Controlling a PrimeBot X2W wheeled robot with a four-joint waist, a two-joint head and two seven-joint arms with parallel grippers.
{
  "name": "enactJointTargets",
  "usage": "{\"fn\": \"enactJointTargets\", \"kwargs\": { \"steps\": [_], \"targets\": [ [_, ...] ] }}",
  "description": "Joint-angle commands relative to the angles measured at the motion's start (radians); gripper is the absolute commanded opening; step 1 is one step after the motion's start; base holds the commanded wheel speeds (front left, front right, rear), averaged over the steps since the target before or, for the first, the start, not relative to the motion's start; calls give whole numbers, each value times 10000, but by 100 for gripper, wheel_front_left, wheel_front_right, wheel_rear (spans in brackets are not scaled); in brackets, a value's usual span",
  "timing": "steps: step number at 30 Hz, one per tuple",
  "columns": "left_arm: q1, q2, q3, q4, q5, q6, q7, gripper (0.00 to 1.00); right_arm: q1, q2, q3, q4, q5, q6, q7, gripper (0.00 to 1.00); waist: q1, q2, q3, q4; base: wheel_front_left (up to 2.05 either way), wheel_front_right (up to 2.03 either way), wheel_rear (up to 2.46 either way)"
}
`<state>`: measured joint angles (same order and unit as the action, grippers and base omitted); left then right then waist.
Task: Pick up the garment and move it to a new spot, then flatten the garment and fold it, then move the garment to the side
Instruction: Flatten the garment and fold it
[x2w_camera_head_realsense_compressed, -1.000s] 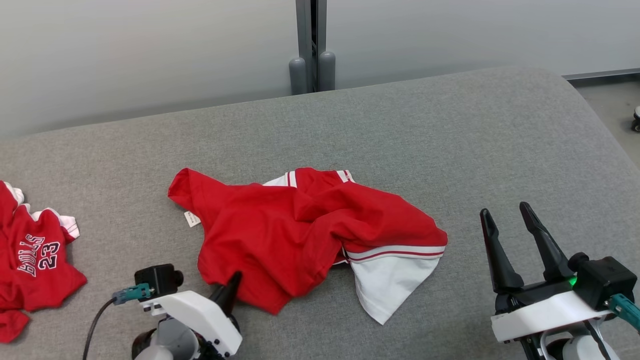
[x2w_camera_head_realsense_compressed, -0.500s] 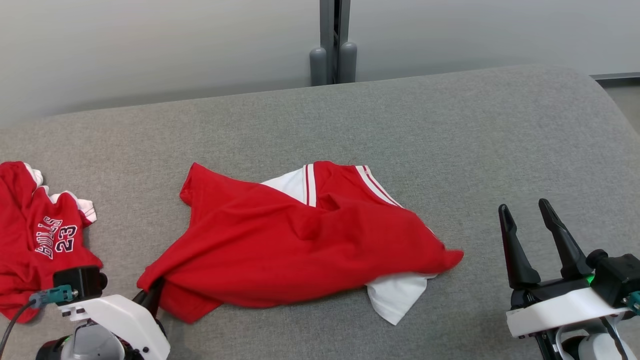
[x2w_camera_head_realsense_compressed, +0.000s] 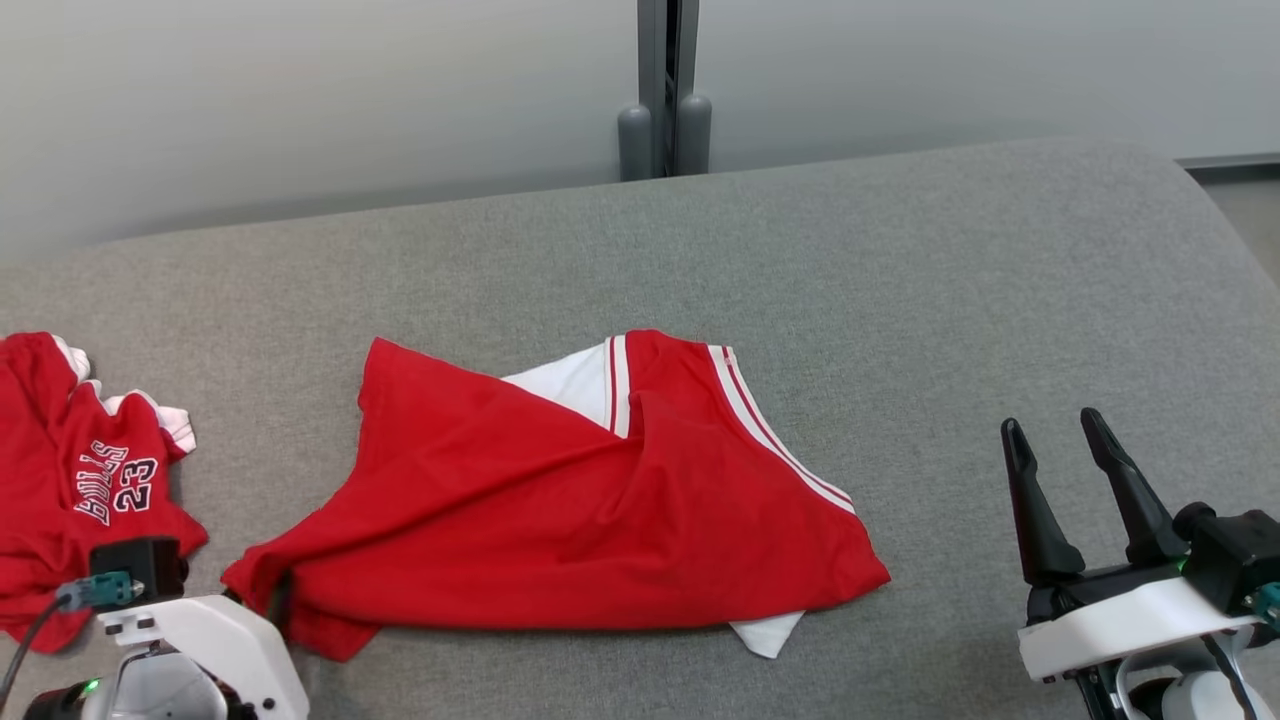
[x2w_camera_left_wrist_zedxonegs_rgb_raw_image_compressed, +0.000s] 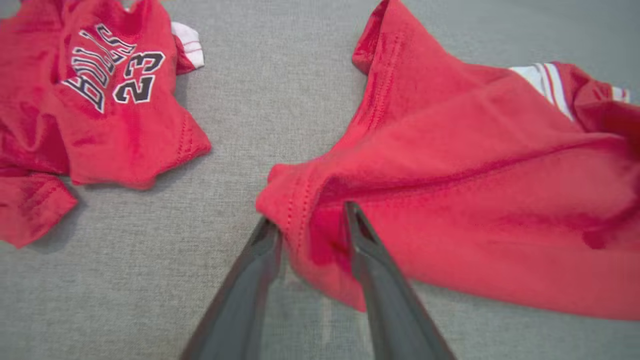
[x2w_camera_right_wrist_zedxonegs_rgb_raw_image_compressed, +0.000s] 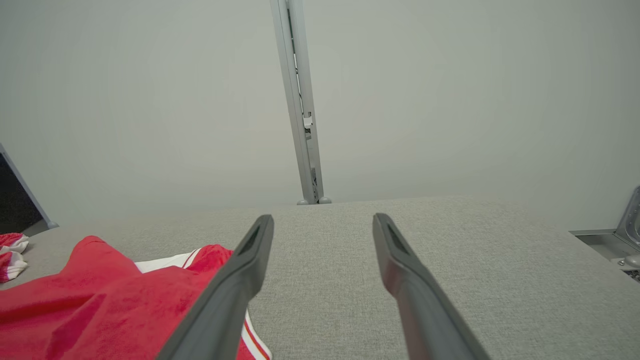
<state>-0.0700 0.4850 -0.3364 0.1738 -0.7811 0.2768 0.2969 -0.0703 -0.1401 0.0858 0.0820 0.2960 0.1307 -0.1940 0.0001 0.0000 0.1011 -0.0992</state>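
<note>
Upholstery in plain grey covers the bench (x2w_camera_head_realsense_compressed: 900, 300), which runs the full width of the head view and curves away at its right end. The garment (x2w_camera_head_realsense_compressed: 560, 500), a red top with white striped trim, lies about midway along the bench, nearer the front edge than the back. It is spread wide but not flat: one layer is folded over across the middle, and a white corner (x2w_camera_head_realsense_compressed: 768, 635) pokes out beneath its front-right hem. Its front-left corner is drawn into a taut point toward the left gripper, which looks like a pull meant to stretch the cloth out for flattening. A second red jersey (x2w_camera_head_realsense_compressed: 70, 500), printed with the number 23, sits crumpled at the left end of the bench, well apart from the garment.

The left gripper (x2w_camera_left_wrist_zedxonegs_rgb_raw_image_compressed: 307, 217) reaches in low from the front-left. Its fingers are partly closed, with the bunched hem corner between them, and they are opening to let that corner go. The right gripper (x2w_camera_head_realsense_compressed: 1050, 420) hovers over bare upholstery near the front-right corner, fingers spread wide and holding nothing. It is well clear of the garment, probably waiting to take the opposite side.
</note>
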Motion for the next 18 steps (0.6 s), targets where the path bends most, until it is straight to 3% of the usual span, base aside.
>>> {"fn": "enactJointTargets", "kwargs": {
  "steps": [1, 12, 18],
  "targets": [
    [-30, -147, 24, -83, 91, 10, -279, 100, 119, -40, 7, 56, 15, 1, 56, 100, -1, 0, -218, 46, 0, 0, 0],
    [666, -839, -18, -1762, 1087, 903, -2448, 100, 431, 25, -2, -5, 32, 1, 173, 100, -1, 0, -760, 317, 0, 0, 0],
    [837, -1431, -226, -2013, 1221, 771, -3418, 100, 573, 81, -102, -29, 127, 1, 178, 100, -1, 0, -706, 430, 0, 0, 0]
  ]
}}
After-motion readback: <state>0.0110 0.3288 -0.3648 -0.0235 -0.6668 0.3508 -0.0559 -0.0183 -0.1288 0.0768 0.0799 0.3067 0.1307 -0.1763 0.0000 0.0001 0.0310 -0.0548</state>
